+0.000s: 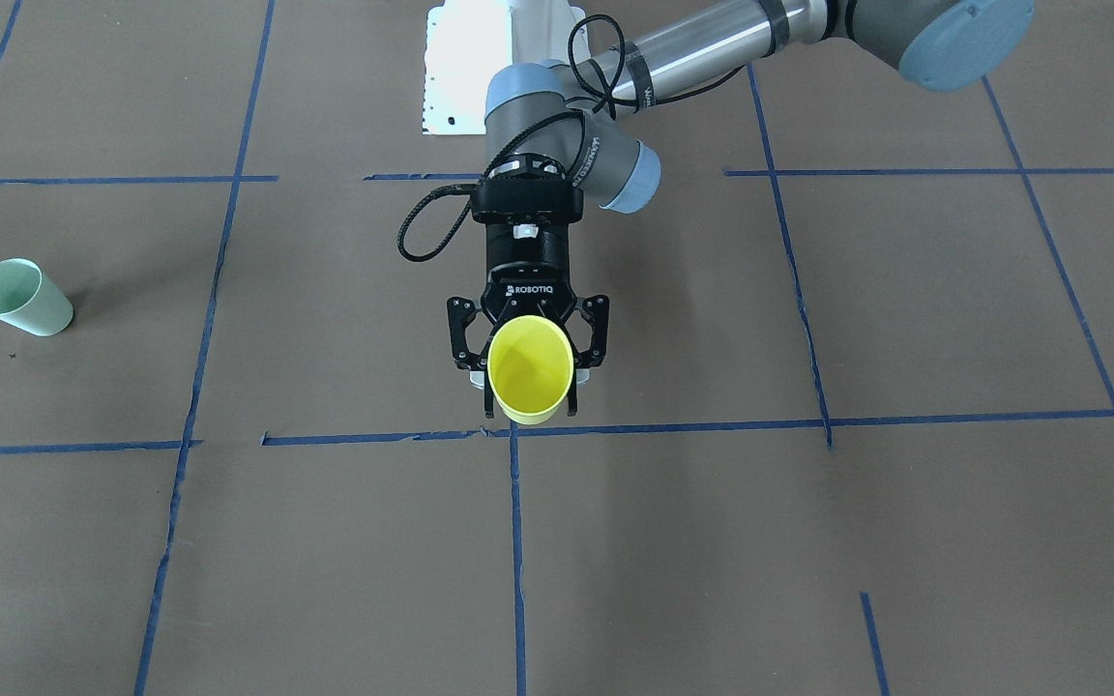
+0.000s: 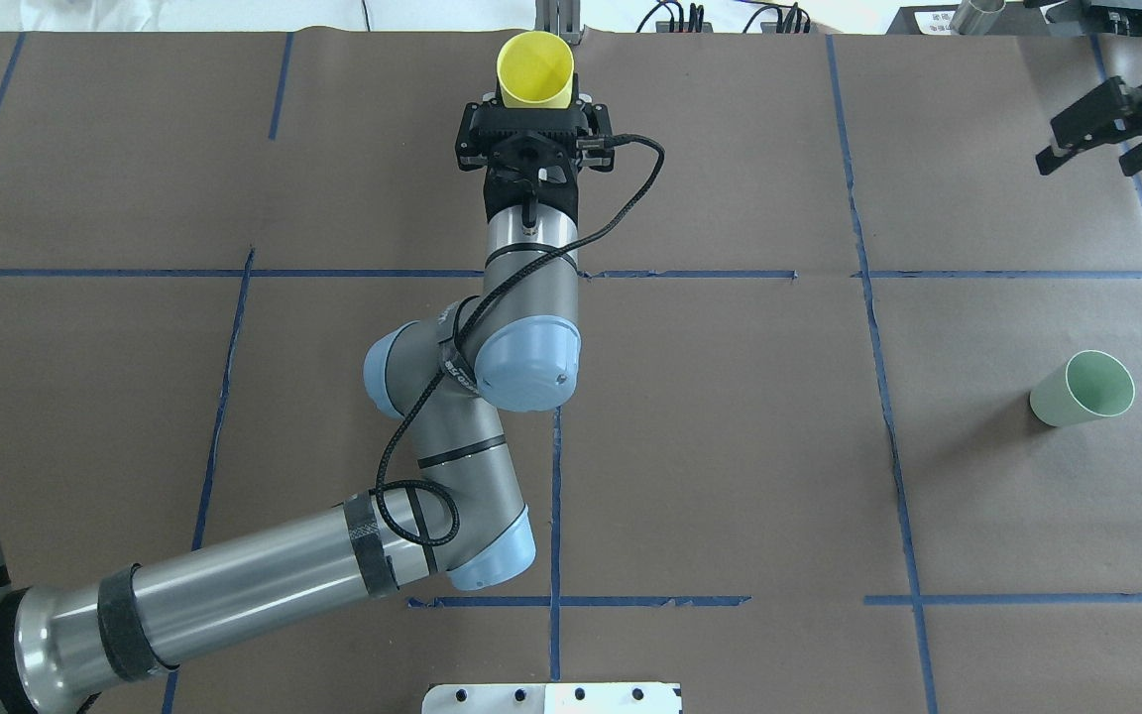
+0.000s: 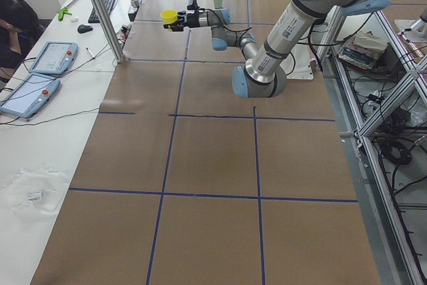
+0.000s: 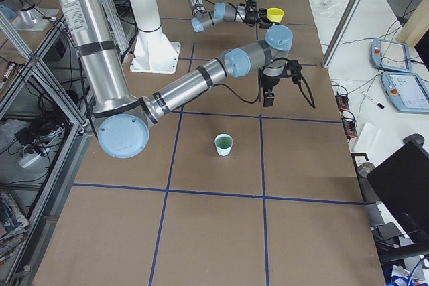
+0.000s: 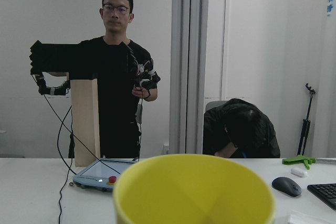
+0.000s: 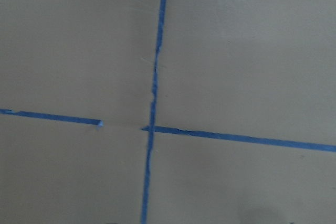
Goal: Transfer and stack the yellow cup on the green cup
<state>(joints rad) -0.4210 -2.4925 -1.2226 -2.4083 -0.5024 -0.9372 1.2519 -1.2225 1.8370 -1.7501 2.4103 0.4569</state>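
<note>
Booth: We've got the yellow cup up off the table, upright, mouth to the ceiling. The left gripper has its two fingers closed in against the cup's sides. How does it look from your end?

Floor: Same for us. The left arm is stretched out almost level. That yellow cup hangs well apart from the green cup, off toward the robot's left and farther out toward the operators' side. On the left wrist view we're looking straight across its rim.

Booth: And the green cup itself?

Floor: Standing upright on the table, mouth up, with nothing touching it.

Booth: We see the right gripper hanging in the air beyond the green cup, on the operators' side of it, and clear of it. Its fingers are spread apart with nothing between them.

Floor: Agreed, nothing in its grasp. Its wrist view gives us only the table surface and a crossing of blue tape.
</note>
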